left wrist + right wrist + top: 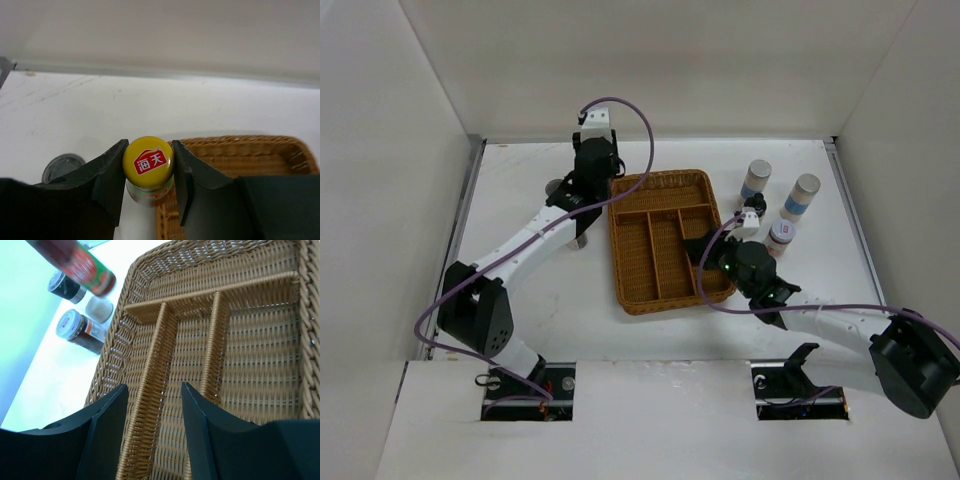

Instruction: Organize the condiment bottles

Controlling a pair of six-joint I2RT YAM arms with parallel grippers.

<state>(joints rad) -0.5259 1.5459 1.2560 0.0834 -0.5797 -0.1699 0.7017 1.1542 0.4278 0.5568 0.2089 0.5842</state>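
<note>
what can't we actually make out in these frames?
- Top view: the left arm covers the jaws and whatever they hold.
- Left wrist: yellow-capped bottle label hidden under its cap and the jaws; grey lid partly behind a jaw.
- Right wrist: red-labelled bottle blurred, top cut by the frame edge.
- Top view: white cylinders print too small to read.

Blocked at the far left corner of the wicker tray (640, 260) by the left gripper (149, 150), clamped on a yellow-capped bottle (148, 167); grey lid (62, 166) and jars (75, 330) just beside that wall. Crowded right of the tray by a bottle cluster (781, 237). Free above the tray compartments, under the parted right gripper (154, 390). Bare table (150, 100) behind and in front.
</note>
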